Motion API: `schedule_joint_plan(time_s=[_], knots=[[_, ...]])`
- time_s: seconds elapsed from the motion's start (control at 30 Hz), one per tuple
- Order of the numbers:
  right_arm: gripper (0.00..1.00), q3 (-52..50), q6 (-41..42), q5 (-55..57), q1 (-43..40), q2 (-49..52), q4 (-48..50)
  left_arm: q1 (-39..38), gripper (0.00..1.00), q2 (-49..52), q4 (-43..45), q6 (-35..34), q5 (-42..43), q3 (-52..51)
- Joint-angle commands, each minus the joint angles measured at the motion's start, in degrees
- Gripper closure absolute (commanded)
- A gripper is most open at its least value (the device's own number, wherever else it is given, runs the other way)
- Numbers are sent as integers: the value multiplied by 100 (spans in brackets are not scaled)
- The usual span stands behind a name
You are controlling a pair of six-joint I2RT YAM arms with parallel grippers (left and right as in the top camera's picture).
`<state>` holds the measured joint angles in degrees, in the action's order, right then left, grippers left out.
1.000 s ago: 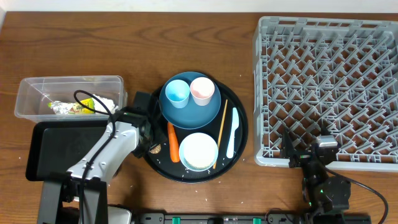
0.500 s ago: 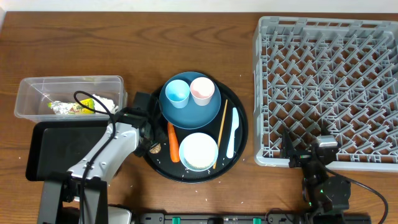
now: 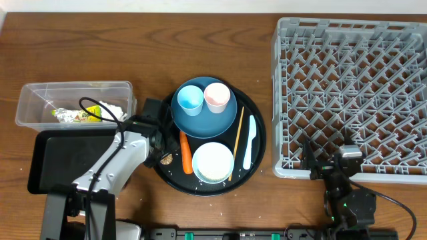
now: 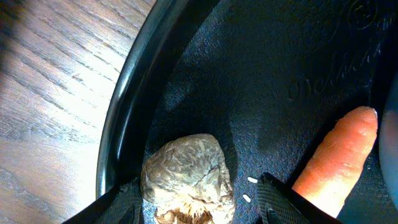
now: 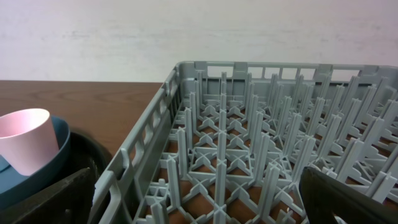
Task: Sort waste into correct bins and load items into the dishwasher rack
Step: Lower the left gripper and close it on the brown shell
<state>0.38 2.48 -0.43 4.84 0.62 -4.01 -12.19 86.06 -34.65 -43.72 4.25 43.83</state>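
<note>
Brown food lump (image 4: pixel 186 177), low in the frame on the round black tray (image 4: pixel 261 74), sits unpinched between the partly spread jaws of the left gripper (image 4: pixel 199 200).

Lab tabletop setup: wooden table (image 3: pixel 133 40), bare white wall (image 5: pixel 186 37), dishwasher rack (image 3: pixel 276 100).
</note>
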Motion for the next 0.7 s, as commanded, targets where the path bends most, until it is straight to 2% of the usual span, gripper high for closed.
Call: schedule_joint_plan(time_s=[0.0, 0.53, 0.67], knots=[[1, -9, -44, -20, 4, -35, -20, -7, 40, 46, -13, -52, -92, -61], [1, -9, -44, -20, 4, -35, -20, -7, 40, 46, 79, -50, -94, -221], [1, -9, -44, -20, 4, -35, -20, -7, 44, 46, 138, -50, -94, -227]])
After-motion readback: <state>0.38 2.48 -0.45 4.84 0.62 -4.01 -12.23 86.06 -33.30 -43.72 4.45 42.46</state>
